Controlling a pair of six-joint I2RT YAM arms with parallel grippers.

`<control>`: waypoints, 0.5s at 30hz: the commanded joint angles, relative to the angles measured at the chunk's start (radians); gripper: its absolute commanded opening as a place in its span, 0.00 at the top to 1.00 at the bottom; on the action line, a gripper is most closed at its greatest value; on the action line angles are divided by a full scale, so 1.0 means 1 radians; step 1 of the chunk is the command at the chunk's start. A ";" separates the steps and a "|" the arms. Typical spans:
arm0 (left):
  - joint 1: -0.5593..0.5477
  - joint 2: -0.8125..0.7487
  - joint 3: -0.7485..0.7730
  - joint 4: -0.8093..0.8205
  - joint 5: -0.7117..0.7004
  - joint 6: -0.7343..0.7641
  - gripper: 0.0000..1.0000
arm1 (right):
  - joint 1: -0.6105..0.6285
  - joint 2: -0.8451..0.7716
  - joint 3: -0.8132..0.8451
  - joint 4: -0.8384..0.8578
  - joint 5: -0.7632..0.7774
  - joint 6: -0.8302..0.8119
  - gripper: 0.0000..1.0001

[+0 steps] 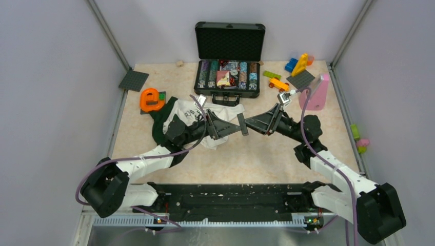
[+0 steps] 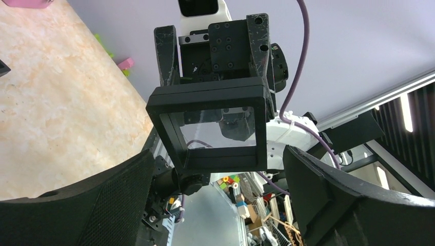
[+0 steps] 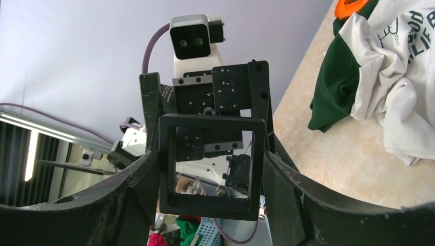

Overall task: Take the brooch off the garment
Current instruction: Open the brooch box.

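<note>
The garment [image 1: 187, 114], a crumpled white and green shirt, lies left of centre, under my left arm; it also shows in the right wrist view [image 3: 390, 77]. The brooch does not show in any view. My two grippers meet tip to tip above the table's middle. My right gripper [image 1: 252, 124] [image 3: 210, 159] is shut on a small black square frame with a clear window [image 1: 242, 124] [image 3: 205, 207]. My left gripper [image 1: 230, 128] [image 2: 218, 156] is open, its fingers wide on either side of that frame [image 2: 172, 128] without touching it.
An orange letter "e" [image 1: 149, 100] lies at the shirt's far left corner. An open black case of chips [image 1: 228, 77] stands at the back. Toy bricks [image 1: 300, 64], an orange toy car [image 1: 278, 83], grey plates [image 1: 134, 80] and a pink block [image 1: 319, 92] lie around it.
</note>
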 commanded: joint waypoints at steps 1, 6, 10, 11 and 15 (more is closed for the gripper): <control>-0.004 0.007 0.031 0.055 0.006 0.005 0.01 | 0.009 -0.017 -0.009 0.078 0.007 0.017 0.62; -0.004 0.044 0.038 0.124 0.016 -0.031 0.01 | 0.009 -0.013 -0.015 0.088 0.004 0.024 0.62; -0.004 0.053 0.047 0.129 0.021 -0.034 0.03 | 0.011 -0.014 -0.019 0.087 0.005 0.020 0.62; -0.003 0.055 0.048 0.128 0.023 -0.034 0.06 | 0.011 -0.013 -0.021 0.089 0.004 0.021 0.62; -0.004 0.068 0.050 0.137 0.027 -0.039 0.10 | 0.015 -0.008 -0.019 0.086 0.003 0.016 0.62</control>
